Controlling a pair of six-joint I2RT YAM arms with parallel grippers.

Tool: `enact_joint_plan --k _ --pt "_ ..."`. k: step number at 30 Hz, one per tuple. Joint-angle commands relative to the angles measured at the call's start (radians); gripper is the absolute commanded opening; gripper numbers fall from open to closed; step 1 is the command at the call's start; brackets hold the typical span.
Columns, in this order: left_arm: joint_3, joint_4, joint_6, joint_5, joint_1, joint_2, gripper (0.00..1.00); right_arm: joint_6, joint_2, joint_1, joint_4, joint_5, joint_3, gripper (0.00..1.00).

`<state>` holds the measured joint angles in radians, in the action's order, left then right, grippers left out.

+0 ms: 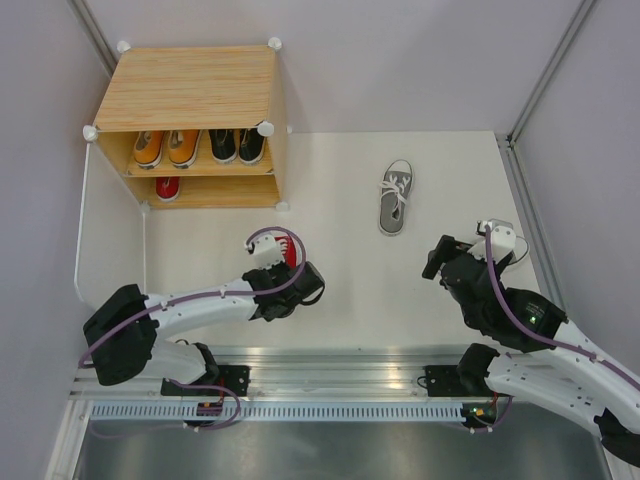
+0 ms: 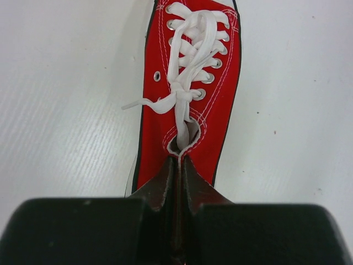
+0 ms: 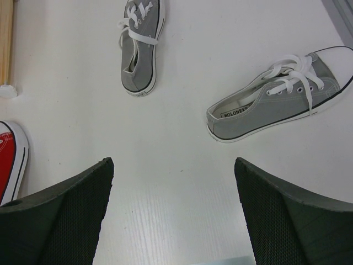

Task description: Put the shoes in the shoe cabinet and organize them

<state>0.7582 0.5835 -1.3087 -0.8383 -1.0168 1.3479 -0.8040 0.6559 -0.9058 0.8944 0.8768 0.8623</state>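
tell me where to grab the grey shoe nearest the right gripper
Pinch the heel collar of the nearer grey shoe, one finger inside the opening, coming down from above with the open right gripper. Its mouth shows open at the heel end, while laces cover the front.

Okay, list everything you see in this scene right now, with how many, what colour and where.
shoe cabinet: one, light wood, far left of table
orange shoes: two, orange, upper shelf, left
black shoes: two, black, upper shelf, right
shelved red shoe: one, red, lower shelf, left end
held red shoe: one, red, mid-table, heel in left gripper
far grey shoe: one, grey, table, right of cabinet
near grey shoe: one, grey, table, by right arm
table: one, white
left gripper: one, black, shut on held red shoe
right gripper: one, black, open above table
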Motion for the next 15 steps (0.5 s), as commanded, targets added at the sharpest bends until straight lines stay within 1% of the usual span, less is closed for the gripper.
enact_joint_plan --k 1,3,6,15 --pt "0.02 0.2 -0.08 -0.113 0.011 0.005 0.02 0.019 -0.004 0.002 -0.023 0.007 0.001 0.94" --pt "0.021 0.194 -0.078 -0.142 0.015 0.013 0.02 0.023 -0.002 0.002 -0.023 0.011 0.001 0.94" --pt "0.03 0.185 -0.069 -0.13 0.04 0.025 0.02 0.026 -0.006 0.002 -0.018 0.014 0.001 0.94" --pt "0.052 0.122 0.049 -0.157 0.093 -0.021 0.02 0.058 -0.018 0.002 -0.022 0.028 -0.003 0.94"
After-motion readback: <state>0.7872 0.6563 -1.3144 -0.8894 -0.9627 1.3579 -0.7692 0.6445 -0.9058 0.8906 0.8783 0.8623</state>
